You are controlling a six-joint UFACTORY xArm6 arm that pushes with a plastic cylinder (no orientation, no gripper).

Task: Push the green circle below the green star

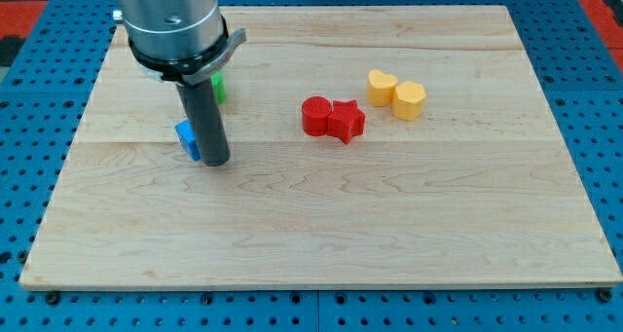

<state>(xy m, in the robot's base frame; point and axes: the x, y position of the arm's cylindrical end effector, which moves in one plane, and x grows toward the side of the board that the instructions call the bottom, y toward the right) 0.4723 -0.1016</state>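
The arm's dark rod comes down on the left part of the wooden board; it carries no pincer, so there is nothing to stand apart or together. My tip rests on the wood with a blue block touching the rod at its nine o'clock. A green block, shape mostly hidden behind the rod, peeks out at twelve o'clock from the tip. At three o'clock, well apart, a red round block touches a red star; two yellow blocks sit together at two o'clock.
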